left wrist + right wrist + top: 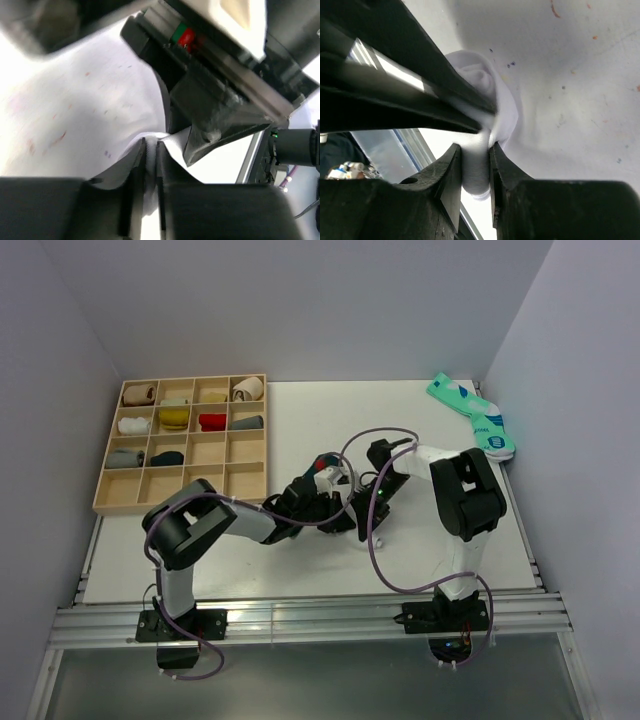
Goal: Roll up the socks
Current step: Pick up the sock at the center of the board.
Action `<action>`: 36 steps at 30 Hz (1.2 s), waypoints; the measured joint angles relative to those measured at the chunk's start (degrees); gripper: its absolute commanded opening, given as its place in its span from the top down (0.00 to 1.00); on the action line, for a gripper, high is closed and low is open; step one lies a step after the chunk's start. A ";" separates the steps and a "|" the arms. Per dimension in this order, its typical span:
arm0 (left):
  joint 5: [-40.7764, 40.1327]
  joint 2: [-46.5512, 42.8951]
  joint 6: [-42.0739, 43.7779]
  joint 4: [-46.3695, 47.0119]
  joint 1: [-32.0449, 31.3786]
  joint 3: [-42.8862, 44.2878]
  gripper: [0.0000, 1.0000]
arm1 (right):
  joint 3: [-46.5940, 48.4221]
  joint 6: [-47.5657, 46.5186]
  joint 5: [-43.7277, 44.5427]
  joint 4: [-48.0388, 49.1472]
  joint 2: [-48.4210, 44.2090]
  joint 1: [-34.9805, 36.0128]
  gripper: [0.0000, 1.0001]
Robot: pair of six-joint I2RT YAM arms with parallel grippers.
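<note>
Where the white sock (487, 82) lay: mid-table, bunched between the two pincers.
Left pincer (151, 150): clenched on a thin fold of the sock, jaws almost touching.
Right pincer (475, 155): pinching a thicker wad of the same sock, cloth filling the gap, a rolled lump just beyond its tips.
Pincers: tip to tip, very near each other, from where I stood.
Table (300, 410): white, the sock at its middle.
Tray (195, 379): far left, well apart, rolled socks (212, 421) inside.
</note>
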 measured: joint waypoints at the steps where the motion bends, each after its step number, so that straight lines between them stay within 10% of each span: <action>1: -1.40 -1.05 -0.66 -0.59 -0.17 -0.74 0.72 | -0.28 0.39 -0.46 0.44 -0.04 0.02 1.00; 13: -21.64 -24.81 -18.62 -16.22 -1.51 -10.73 0.40 | -1.73 4.07 -1.97 2.60 -0.79 -0.66 1.00; 36: -40.52 -8.17 -42.66 20.41 -15.28 -19.87 0.36 | 4.66 2.82 -8.48 0.15 -0.83 -4.11 1.00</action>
